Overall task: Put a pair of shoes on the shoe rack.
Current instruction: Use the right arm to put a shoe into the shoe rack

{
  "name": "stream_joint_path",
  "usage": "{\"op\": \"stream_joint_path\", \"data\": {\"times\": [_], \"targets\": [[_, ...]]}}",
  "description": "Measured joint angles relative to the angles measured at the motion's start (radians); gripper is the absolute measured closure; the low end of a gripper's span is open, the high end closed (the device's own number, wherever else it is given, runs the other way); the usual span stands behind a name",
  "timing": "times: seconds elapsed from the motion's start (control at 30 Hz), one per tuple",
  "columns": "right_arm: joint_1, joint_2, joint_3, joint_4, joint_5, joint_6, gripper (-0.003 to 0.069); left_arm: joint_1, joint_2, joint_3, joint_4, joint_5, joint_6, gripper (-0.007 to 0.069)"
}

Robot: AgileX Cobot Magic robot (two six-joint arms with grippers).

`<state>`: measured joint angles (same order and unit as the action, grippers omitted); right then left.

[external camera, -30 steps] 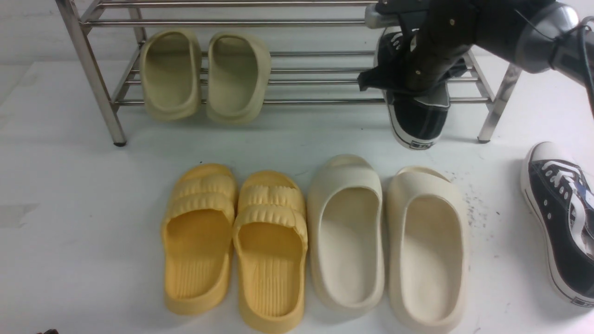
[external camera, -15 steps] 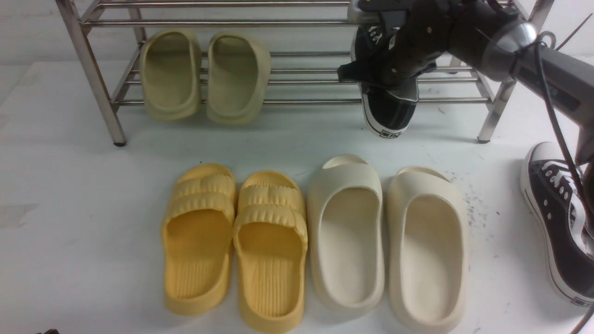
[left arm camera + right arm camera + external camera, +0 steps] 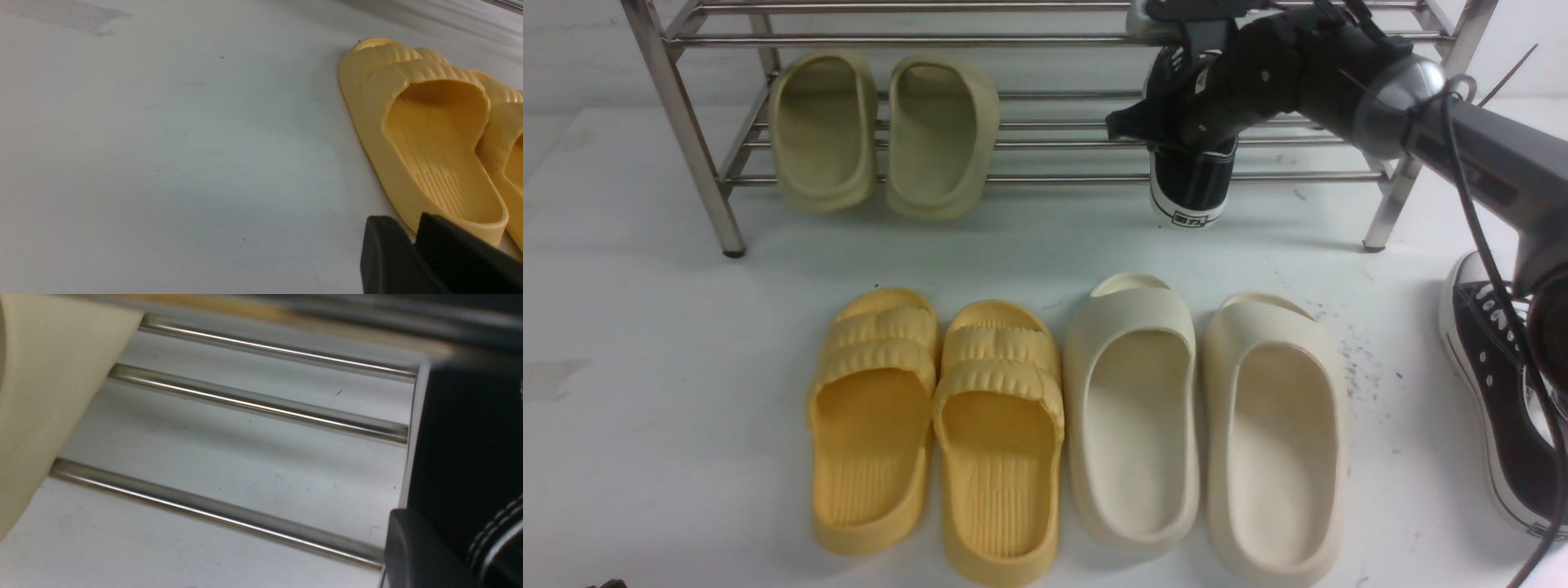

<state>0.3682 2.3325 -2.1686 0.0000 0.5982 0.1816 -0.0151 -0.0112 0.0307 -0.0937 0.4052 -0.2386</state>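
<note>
My right gripper [image 3: 1188, 131] is shut on a black canvas sneaker [image 3: 1191, 192] and holds it on the lower tier of the steel shoe rack [image 3: 1054, 175], heel towards me and sticking out past the front bar. The right wrist view shows the sneaker's black side [image 3: 457, 437] against the rack's bars [image 3: 253, 408]. The second black sneaker [image 3: 1499, 392] lies on the floor at the far right, partly hidden by my arm. My left gripper [image 3: 412, 241] shows only in the left wrist view, partly open and empty, low beside a yellow slipper [image 3: 429, 134].
Two olive-cream slides [image 3: 882, 131] sit on the rack's lower tier at the left. A pair of yellow ribbed slippers [image 3: 935, 425] and a pair of cream foam slides [image 3: 1205, 416] lie on the white floor in front. The rack's right leg [image 3: 1396, 188] stands near my right arm.
My right gripper has carried the sneaker to the left along the lower tier and further in; less of the heel now hangs past the front bar. The second sneaker has not moved.
</note>
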Motion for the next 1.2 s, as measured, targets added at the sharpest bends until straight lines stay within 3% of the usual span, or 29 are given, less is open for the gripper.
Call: {"op": "stream_joint_path", "data": {"times": [0.47, 0.77, 0.87, 1.03, 1.2], "targets": [[0.002, 0.000, -0.009, -0.081, -0.015, 0.000, 0.0546, 0.000, 0.000, 0.000, 0.000, 0.000, 0.000, 0.0491], [0.004, -0.007, -0.013, -0.110, -0.040, -0.007, 0.0270, 0.000, 0.000, 0.000, 0.000, 0.000, 0.000, 0.0480], [0.012, -0.030, -0.013, -0.110, -0.001, -0.008, 0.0225, 0.000, 0.000, 0.000, 0.000, 0.000, 0.000, 0.0479], [0.040, -0.096, -0.016, -0.111, 0.124, -0.010, 0.0216, 0.000, 0.000, 0.000, 0.000, 0.000, 0.000, 0.0473], [0.061, -0.172, -0.021, -0.110, 0.318, -0.046, 0.0284, 0.000, 0.000, 0.000, 0.000, 0.000, 0.000, 0.0469]]}}
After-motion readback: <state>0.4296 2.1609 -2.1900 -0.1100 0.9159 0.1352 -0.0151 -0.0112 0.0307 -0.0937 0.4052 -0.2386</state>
